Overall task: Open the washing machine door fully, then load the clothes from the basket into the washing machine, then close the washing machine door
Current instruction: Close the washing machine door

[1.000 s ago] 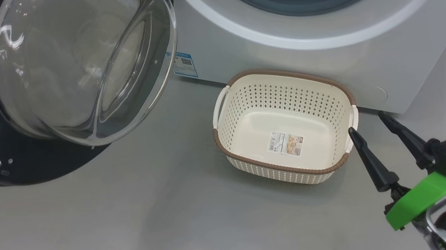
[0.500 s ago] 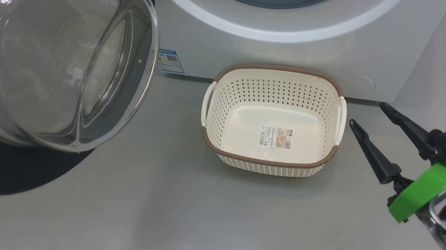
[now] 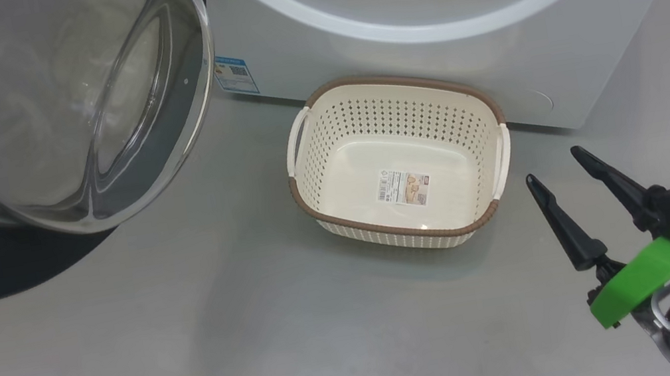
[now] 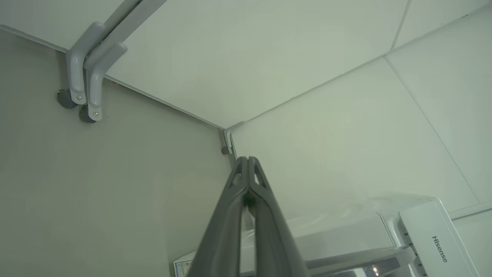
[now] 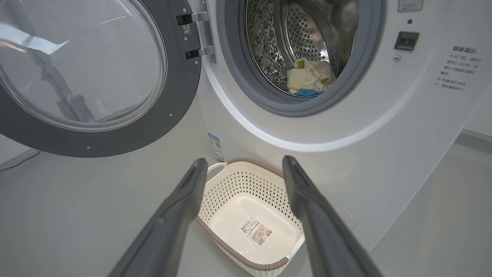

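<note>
The washing machine door (image 3: 54, 111) is swung wide on its hinge (image 5: 200, 36) at the left side of the washing machine (image 3: 423, 66), its bulging glass bowl facing out into the room. Through the round opening, behind the grey gasket (image 5: 238, 77), the clothes (image 5: 309, 77) lie in the bottom of the steel drum (image 5: 276, 42): a cream-yellow heap with a blue piece (image 5: 309, 92) at its front edge.

The basket (image 3: 406, 126) stands on the grey floor (image 3: 197, 337) just in front of the machine's lower front panel. I cannot tell whether its back rim touches the panel. The label sticker (image 3: 403, 188) shows on the basket's floor. A blue sticker (image 3: 235, 74) sits at the machine's lower left corner, near the door's edge.

The right gripper (image 3: 554, 165) hangs to the right of the basket, near its right handle but apart from it. Its two dark fingers are spread wide with nothing between them and point towards the machine. A green ring (image 3: 645, 277) sits behind them on the wrist.

The left gripper (image 4: 248, 159) has its fingers pressed together at the tips, gripping nothing. In the left wrist view it aims at a corner where pale wall panels meet the floor, with the machine's white top beneath it.
</note>
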### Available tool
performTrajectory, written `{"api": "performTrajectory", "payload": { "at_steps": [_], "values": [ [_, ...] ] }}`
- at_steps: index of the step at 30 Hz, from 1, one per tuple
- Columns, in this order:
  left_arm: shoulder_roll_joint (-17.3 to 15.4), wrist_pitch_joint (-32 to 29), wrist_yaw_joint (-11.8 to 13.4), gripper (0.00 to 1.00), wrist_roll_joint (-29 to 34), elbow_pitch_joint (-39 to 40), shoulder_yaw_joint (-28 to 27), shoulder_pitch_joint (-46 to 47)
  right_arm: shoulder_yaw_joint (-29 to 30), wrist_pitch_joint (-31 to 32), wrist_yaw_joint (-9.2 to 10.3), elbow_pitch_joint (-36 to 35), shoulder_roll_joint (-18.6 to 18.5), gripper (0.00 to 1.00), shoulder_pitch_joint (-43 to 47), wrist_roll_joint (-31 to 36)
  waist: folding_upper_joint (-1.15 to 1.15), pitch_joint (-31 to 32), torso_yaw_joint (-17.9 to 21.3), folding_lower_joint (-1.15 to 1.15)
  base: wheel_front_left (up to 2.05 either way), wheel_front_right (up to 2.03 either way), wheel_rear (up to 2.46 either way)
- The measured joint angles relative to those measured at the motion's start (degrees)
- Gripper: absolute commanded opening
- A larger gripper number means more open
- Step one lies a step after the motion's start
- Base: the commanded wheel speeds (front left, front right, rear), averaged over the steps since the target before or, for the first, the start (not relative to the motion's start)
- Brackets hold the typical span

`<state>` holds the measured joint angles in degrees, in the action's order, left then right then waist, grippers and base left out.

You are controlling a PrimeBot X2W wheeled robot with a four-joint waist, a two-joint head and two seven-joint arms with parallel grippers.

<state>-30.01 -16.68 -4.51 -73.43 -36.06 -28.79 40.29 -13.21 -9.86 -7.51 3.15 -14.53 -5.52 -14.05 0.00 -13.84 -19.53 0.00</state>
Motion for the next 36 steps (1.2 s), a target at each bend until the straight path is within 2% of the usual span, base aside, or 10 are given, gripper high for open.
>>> {"api": "performTrajectory", "payload": {
  "at_steps": [8, 27, 33, 36],
  "values": [
    [0.5, -2.8, -1.5, 0.0, -4.7, -2.0, -2.5, 0.6, -0.1, 1.4, 0.0, -1.5, -1.1, 1.0, -1.2, 0.0, 0.0, -2.2, 0.4, 0.0, 0.0, 0.0, 0.0],
    [3.8, -12.6, -2.1, 0.0, -12.0, -0.2, -3.0, 0.5, -0.4, 2.8, 0.0, -2.8, -1.8, 1.0, -2.2, 0.0, 0.0, -4.0, 0.8, 0.0, 0.0, 0.0, 0.0],
    [4.1, -15.2, -1.9, 0.0, -12.6, 1.3, -3.0, -0.5, -0.4, 2.8, 0.0, -2.8, -1.8, 1.0, -2.2, 0.0, 0.0, -3.8, 0.5, 0.0, 0.0, 0.0, 0.0],
    [4.3, -16.2, -0.9, 0.0, -12.9, 1.8, -2.8, -1.6, -0.4, 2.8, 0.0, -2.8, -1.8, 1.0, -2.2, 0.0, 0.0, -3.6, 0.3, 0.0, 0.0, 0.0, 0.0]
  ]
}}
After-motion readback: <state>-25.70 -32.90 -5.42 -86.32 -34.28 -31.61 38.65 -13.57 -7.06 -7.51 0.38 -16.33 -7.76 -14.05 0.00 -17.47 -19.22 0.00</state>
